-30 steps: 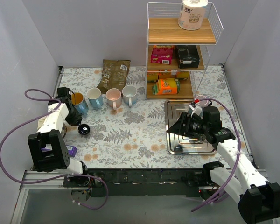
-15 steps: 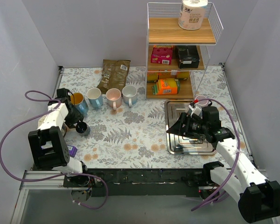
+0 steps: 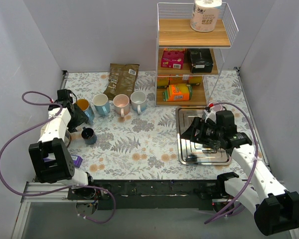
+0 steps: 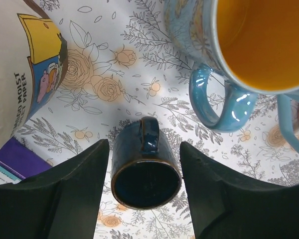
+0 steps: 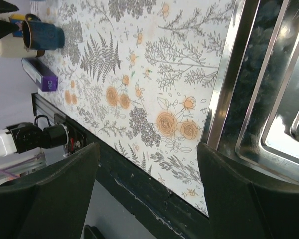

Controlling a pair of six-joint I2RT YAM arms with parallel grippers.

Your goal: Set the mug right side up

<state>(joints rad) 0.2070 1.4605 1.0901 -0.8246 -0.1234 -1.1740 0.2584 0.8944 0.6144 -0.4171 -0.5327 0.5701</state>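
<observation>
The dark blue mug (image 3: 88, 135) stands on the flowered table with its open mouth up and its handle toward the back left. In the left wrist view the mug (image 4: 145, 172) sits between my left fingers, which do not touch it. My left gripper (image 3: 79, 123) (image 4: 143, 145) is open and empty, just above and behind the mug. My right gripper (image 3: 189, 134) (image 5: 147, 149) is open and empty over the left rim of the steel tray (image 3: 209, 155). The mug also shows far off in the right wrist view (image 5: 45, 36).
A row of upright mugs stands behind: a blue one with a yellow inside (image 3: 83, 107) (image 4: 249, 40), a light blue one (image 3: 101, 103), a pink one (image 3: 121, 103), a pale one (image 3: 138, 101). A paper tub (image 4: 20, 74) and a purple box (image 3: 75, 161) lie left. A coffee bag (image 3: 122, 78) and a wire shelf rack (image 3: 192, 59) stand at the back.
The dark mug was tilted at my left fingertips with its mouth facing the camera; now it stands upright on the table. My left gripper has drawn back from it. The right arm barely moved.
</observation>
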